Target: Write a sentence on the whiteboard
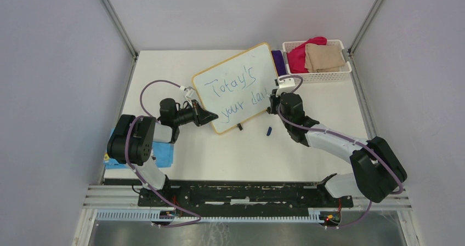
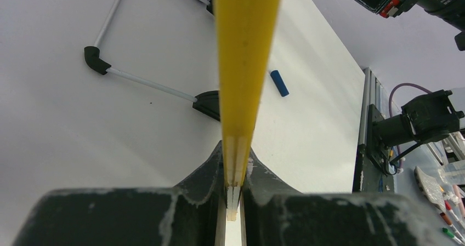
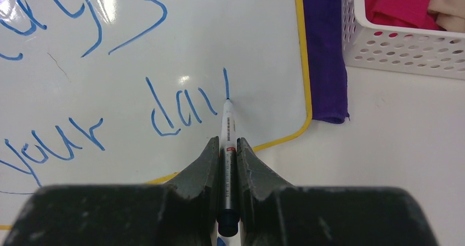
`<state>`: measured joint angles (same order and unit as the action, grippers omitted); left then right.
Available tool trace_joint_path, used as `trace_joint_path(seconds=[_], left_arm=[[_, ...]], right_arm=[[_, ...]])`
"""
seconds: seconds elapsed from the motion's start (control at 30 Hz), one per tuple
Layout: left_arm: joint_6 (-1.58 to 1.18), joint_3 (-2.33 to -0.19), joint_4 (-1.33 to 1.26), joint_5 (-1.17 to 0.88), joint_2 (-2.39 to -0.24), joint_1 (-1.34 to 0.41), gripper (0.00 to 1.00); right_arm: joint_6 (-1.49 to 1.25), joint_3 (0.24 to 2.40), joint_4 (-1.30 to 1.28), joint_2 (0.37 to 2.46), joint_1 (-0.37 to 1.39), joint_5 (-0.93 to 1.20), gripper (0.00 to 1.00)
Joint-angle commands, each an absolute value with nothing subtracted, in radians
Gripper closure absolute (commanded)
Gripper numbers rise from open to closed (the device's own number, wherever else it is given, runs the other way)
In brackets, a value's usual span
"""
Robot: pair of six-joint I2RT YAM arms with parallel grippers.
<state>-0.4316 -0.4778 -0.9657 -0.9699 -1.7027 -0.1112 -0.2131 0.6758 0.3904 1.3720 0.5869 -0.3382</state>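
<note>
The whiteboard (image 1: 262, 59), with its thin tan frame, stands tilted in the middle of the table. Blue marker words, the sentence (image 1: 233, 88), read "Totay's" above "your da" with one further stroke (image 3: 225, 81). My left gripper (image 1: 211, 116) is shut on the board's lower left edge, and the frame (image 2: 247, 65) runs edge-on between its fingers (image 2: 237, 164). My right gripper (image 3: 227, 143) is shut on a white marker (image 3: 228, 126). The marker's tip touches the board at the bottom of that last stroke, by the right edge (image 1: 272, 99).
A blue marker cap (image 1: 269, 130) lies on the table below the board, also in the left wrist view (image 2: 279, 83). A white basket (image 1: 329, 77) with pink and tan cloths sits at the back right. A purple cloth (image 3: 324, 49) lies beside it. A blue booklet (image 1: 160, 150) lies under the left arm.
</note>
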Motion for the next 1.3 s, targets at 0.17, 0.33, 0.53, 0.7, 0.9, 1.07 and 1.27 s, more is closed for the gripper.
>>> trace_joint_path(seconds=[0.17, 0.33, 0.53, 0.7, 0.9, 1.07, 1.27], left_arm=[[-0.385, -0.476, -0.859, -0.906, -1.72, -0.109, 0.98], [-0.384, -0.477, -0.858, -0.906, -1.72, -0.11, 0.98], [-0.38, -0.479, -0.85, -0.903, -1.718, -0.114, 0.98], [-0.379, -0.479, -0.846, -0.903, -1.718, -0.114, 0.98], [-0.373, -0.481, -0.837, -0.903, -1.718, -0.118, 0.98], [-0.371, -0.483, -0.834, -0.901, -1.716, -0.119, 0.98], [-0.366, -0.483, -0.825, -0.899, -1.713, -0.122, 0.98]], right_arm=[[-0.239, 0.638, 0.415, 1.354, 0.586, -0.296, 1.0], [-0.245, 0.623, 0.419, 1.354, 0.59, -0.287, 1.0], [-0.249, 0.602, 0.423, 1.35, 0.593, -0.281, 1.0], [-0.253, 0.591, 0.425, 1.35, 0.598, -0.273, 1.0], [-0.257, 0.588, 0.428, 1.348, 0.609, -0.263, 1.0], [-0.259, 0.588, 0.426, 1.346, 0.626, -0.259, 1.0], [-0.267, 0.595, 0.43, 1.354, 0.661, -0.259, 1.0]])
